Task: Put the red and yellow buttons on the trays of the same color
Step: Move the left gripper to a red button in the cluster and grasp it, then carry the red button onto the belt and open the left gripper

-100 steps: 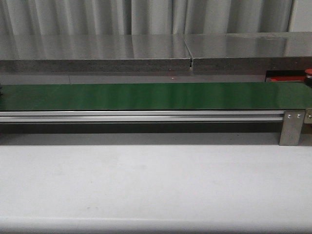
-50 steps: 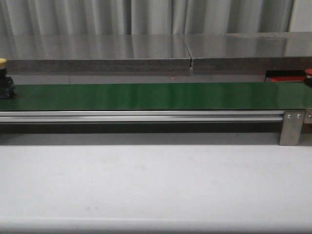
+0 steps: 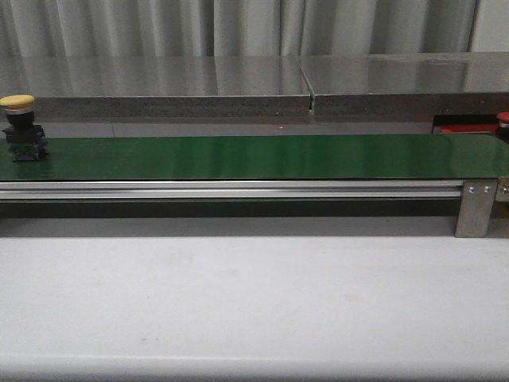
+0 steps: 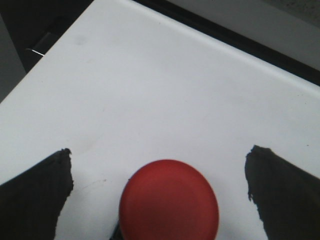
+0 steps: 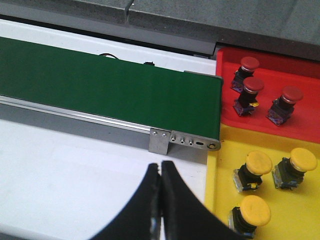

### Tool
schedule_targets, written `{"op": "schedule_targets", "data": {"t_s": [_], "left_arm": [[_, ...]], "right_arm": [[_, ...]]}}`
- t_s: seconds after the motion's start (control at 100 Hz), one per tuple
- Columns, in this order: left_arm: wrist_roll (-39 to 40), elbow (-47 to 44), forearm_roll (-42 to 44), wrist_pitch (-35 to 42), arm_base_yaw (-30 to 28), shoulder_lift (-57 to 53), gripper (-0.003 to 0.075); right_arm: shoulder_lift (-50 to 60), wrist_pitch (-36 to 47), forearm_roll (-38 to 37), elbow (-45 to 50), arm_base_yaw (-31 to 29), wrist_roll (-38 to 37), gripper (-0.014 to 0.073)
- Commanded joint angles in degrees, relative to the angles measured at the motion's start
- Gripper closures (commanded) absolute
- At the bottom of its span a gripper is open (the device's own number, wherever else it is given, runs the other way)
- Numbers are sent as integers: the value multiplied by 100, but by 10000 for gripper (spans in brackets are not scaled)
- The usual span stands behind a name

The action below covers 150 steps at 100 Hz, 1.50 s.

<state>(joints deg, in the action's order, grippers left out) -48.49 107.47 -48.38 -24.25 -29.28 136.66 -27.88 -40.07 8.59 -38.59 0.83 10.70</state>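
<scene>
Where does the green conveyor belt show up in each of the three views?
Front view: green conveyor belt spans the full width at mid-height.
Left wrist view: not in it; only a red button on a white surface.
Right wrist view: belt runs from the left edge to the trays.
Shared landmark: belt's metal end bracket.

Level front view along green belt [image 3: 254, 157]; right wrist view above its end.

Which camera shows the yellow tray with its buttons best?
The right wrist view: the yellow tray lies in plain sight beside the green belt, holding three yellow buttons. The front view and the left wrist view show nothing of it.
</scene>
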Motion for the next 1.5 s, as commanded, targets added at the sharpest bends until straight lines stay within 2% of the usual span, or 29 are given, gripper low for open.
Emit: {"op": "schedule_targets", "data": {"t_s": [0.0,0.04,0.11,0.3,0.39,0.59,1.05,1.17,1.36,1.49], "left_arm": [[5,224,-202,114,-5,-363,95],[5,224,-202,114,-5,-363,123],[5,224,-202,101,-5,-363,219],[5,224,-216,-14,-5,-363,607],[5,257,-242,-218,-5,-376,741],[5,448,-550,-916,-5,-638,739],[66,185,-665,-2261,32,-2567,740],[66,-471,-665,-2085,145,-3032,740],[-326,-1793,-678,-1297,446,-3556,740],[-466,-2178,-713,-1102,725,-3556,739]], "right_arm": [[-15,372,-28,-131,-14,-5,660],[-15,372,-28,-131,-14,-5,660],[-15,372,-28,-131,-14,-5,660],[-15,372,-28,-131,-14,-5,660],[-15,372,-28,-131,-14,-5,660],[-15,372,-28,-131,-14,-5,660],[-15,372,-28,-131,-14,-5,660],[-15,372,-28,-131,-14,-5,660],[-15,372,-28,-131,-14,-5,660],[-15,372,-28,-131,-14,-5,660]]}}
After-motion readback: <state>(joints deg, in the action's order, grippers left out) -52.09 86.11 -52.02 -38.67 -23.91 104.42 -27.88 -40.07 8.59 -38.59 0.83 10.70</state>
